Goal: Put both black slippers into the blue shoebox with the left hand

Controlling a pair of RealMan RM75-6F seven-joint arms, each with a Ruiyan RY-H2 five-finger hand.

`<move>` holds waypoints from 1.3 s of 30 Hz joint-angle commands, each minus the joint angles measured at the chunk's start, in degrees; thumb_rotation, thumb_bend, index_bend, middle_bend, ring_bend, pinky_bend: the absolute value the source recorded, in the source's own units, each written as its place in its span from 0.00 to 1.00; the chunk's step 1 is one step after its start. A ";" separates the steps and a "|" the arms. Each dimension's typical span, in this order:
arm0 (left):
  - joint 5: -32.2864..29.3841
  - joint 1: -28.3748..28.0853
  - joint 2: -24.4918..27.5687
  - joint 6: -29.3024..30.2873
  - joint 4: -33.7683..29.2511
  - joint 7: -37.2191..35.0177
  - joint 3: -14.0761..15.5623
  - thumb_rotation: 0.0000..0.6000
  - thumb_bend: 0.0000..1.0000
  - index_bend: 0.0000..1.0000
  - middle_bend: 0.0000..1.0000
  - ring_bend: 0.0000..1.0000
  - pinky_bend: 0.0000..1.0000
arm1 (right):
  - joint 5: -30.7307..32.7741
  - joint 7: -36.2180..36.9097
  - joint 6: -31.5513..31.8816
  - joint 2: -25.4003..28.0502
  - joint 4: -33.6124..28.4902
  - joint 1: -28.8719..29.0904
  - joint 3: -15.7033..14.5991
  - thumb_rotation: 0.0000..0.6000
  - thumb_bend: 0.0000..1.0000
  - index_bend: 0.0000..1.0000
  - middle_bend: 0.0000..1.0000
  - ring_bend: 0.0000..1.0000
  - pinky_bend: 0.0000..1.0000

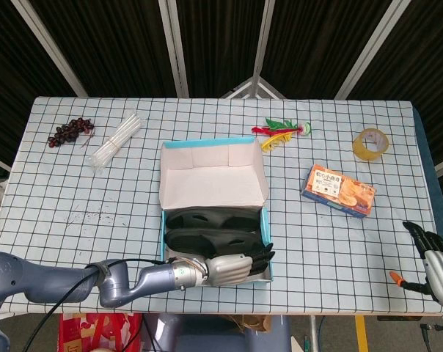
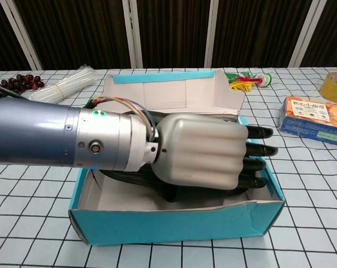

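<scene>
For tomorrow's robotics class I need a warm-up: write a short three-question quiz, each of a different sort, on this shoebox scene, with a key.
1. True or false: both black slippers lie inside the blue shoebox.
2. Which hand reaches over the shoebox? A) left hand B) right hand C) both
3. Fill in: the orange snack box lies between the shoebox and the roll of ____.

Key: 1 true; 2 A; 3 tape.

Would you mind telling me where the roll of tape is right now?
In the head view, the roll of tape lies near the table's far right corner, beyond the orange snack box.
</scene>
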 commanded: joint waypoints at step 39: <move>-11.40 1.13 12.28 5.16 -15.58 -0.78 -0.55 0.73 0.01 0.05 0.05 0.00 0.09 | 0.64 -0.43 -1.24 -0.01 -0.30 0.40 -0.05 1.00 0.22 0.07 0.10 0.14 0.09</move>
